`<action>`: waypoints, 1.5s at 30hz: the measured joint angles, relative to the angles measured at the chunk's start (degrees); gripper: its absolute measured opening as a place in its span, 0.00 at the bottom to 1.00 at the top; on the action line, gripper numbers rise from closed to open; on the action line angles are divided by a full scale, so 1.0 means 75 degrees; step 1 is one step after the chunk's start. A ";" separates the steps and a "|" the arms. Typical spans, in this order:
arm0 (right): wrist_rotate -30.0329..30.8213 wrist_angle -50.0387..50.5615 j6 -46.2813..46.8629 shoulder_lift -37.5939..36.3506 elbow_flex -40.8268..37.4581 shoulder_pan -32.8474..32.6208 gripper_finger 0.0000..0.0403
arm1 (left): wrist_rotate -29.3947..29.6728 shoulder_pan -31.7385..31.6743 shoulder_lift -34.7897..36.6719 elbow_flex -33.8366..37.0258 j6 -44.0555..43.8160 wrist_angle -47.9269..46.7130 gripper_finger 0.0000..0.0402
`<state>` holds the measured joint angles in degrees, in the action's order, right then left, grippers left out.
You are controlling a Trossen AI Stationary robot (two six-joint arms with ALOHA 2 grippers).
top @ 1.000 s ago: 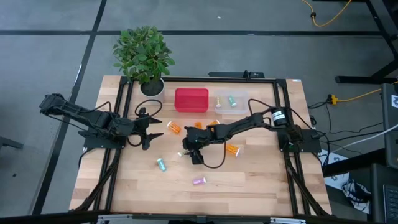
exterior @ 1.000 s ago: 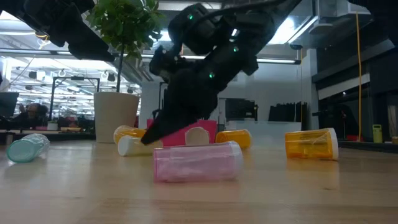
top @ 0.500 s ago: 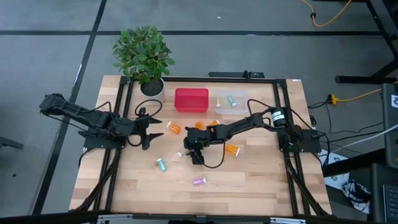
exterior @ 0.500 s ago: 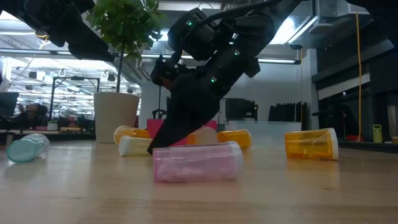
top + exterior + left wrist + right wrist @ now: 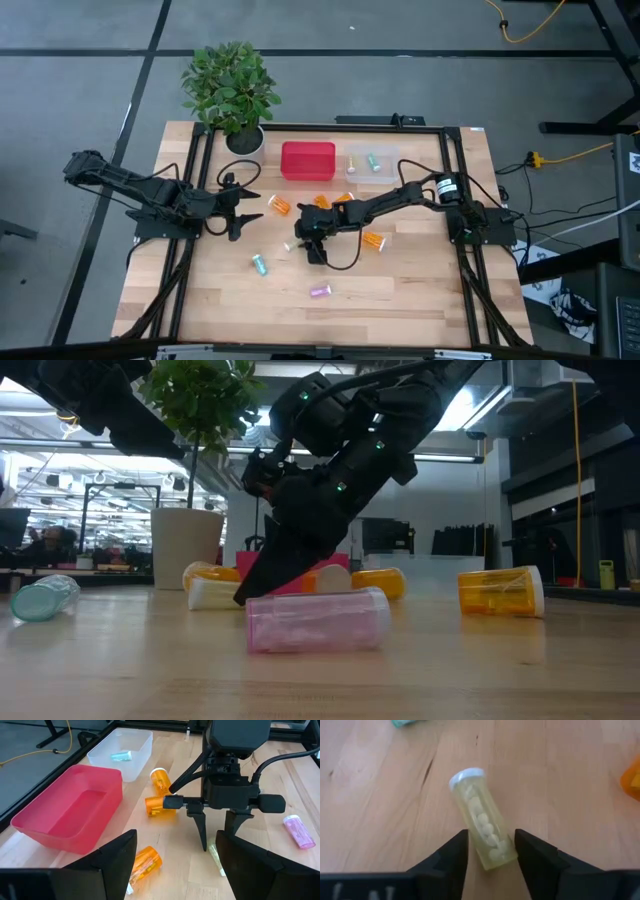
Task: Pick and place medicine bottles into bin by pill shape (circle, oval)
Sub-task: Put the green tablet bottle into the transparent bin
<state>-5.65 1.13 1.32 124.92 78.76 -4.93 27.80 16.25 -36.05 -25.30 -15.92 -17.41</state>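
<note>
Progress is slim: you have one teal and one pale yellow bottle [image 5: 373, 160] in the clear bin [image 5: 384, 172], the red bin [image 5: 307, 161] is empty, and your right pincer [image 5: 490, 851] straddles a pale yellow bottle [image 5: 481, 824], fingers apart, while the left pincer [image 5: 247, 205] waits apart too.

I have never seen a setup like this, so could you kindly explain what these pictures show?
Two robot arms work at a wooden table. One camera looks down from above, one sits at table height, and one rides on each wrist. Small pill bottles lie scattered near a red bin and a clear bin with a teal and a pale yellow bottle inside. The right gripper, fingers open, straddles a pale yellow bottle lying on its side. The left gripper waits open at the left, holding nothing.
</note>
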 joint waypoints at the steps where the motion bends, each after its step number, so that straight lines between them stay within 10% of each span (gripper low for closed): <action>1: 0.0002 0.0003 0.0000 0.0000 0.0000 0.0000 0.37 | -0.0001 0.0001 0.0000 0.0000 0.0000 0.0000 0.66; 14: 0.0250 0.0018 0.0271 -0.0150 -0.0003 -0.0006 0.26 | -0.0001 0.0000 0.0001 0.0000 0.0000 -0.0006 0.66; 37: 0.8389 0.6458 0.4331 -0.2300 0.0000 -0.0305 0.26 | 0.0001 0.0001 0.0001 0.0003 0.0000 -0.0013 0.66; 45: 0.8342 0.8585 0.7132 -0.2299 -0.0214 0.0413 0.27 | -0.0001 0.0002 -0.0001 0.0003 0.0003 -0.0015 0.66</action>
<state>56.92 65.51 54.81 107.68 77.16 -1.83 27.79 16.27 -36.05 -25.28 -15.90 -17.52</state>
